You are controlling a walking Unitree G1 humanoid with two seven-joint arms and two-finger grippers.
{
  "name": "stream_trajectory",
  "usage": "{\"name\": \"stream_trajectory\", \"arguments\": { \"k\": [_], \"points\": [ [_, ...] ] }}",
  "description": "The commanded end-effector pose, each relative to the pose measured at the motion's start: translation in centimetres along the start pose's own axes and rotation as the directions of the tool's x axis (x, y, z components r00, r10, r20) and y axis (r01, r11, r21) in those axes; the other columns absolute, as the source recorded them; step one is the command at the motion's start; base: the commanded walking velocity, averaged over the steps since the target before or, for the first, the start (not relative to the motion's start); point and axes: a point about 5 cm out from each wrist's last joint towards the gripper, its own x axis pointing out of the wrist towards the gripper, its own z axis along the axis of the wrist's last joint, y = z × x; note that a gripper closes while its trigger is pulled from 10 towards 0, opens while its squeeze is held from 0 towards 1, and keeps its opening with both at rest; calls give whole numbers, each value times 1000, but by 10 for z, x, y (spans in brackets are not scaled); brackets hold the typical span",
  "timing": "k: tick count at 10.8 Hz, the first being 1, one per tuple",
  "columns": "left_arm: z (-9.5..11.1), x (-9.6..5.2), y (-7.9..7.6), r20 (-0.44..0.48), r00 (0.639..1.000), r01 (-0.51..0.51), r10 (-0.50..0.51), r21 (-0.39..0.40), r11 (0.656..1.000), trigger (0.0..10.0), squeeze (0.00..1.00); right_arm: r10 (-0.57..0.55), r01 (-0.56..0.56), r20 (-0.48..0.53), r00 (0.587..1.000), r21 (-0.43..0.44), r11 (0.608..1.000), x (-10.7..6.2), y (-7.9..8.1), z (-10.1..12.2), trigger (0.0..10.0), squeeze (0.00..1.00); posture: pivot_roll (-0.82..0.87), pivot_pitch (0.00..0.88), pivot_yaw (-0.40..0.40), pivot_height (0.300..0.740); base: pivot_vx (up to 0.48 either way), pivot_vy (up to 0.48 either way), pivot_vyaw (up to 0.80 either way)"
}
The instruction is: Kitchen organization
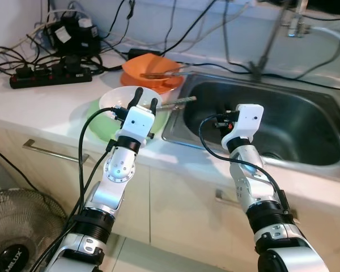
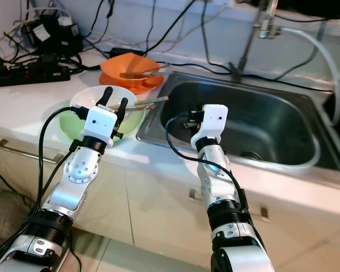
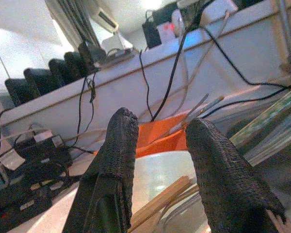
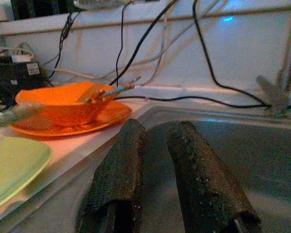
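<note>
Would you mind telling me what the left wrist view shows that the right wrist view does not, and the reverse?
Left wrist view: the left pincer, open, pointing over a white bowl that holds chopsticks, with a power strip off to one side.
Right wrist view: the right pincer, open, pointing into the sink, with a green plate on the counter.
Both: the orange bowl and cables along the wall.

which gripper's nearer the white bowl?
Left. The left gripper hovers right at the white bowl, fingers open over its rim. The right gripper is off to the side, over the sink.
</note>
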Motion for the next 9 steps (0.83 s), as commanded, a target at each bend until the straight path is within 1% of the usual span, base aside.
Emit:
{"name": "stream_trajectory", "arguments": {
  "k": [1, 2, 3, 9],
  "points": [
    [1, 0, 1, 5, 1000, -8, 8, 3, 1000, 10000, 0, -8, 8, 6, 1000, 8, 1000, 1, -1, 1, 10000, 0, 194, 0, -32, 740, 480, 0, 0],
    [3, 0, 0, 19, 1000, -6, 6, -4, 1000, 10000, 0, -10, 10, 6, 1000, 9, 1000, 1, -1, 1, 10000, 0, 194, 0, -30, 740, 480, 0, 0],
    [5, 1, 0, 36, 999, -1, 1, -15, 1000, 10000, 0, -12, 12, 7, 1000, 10, 1000, 1, -1, 1, 10000, 0, 194, 0, -30, 740, 0, 0, 0],
    [8, 1, 2, 53, 999, -10, 11, -22, 1000, 10000, 0, -20, 20, 5, 1000, 13, 1000, 0, -2, 0, 10000, 0, 194, 0, -28, 740, 0, 0, 0]
  ]
}}
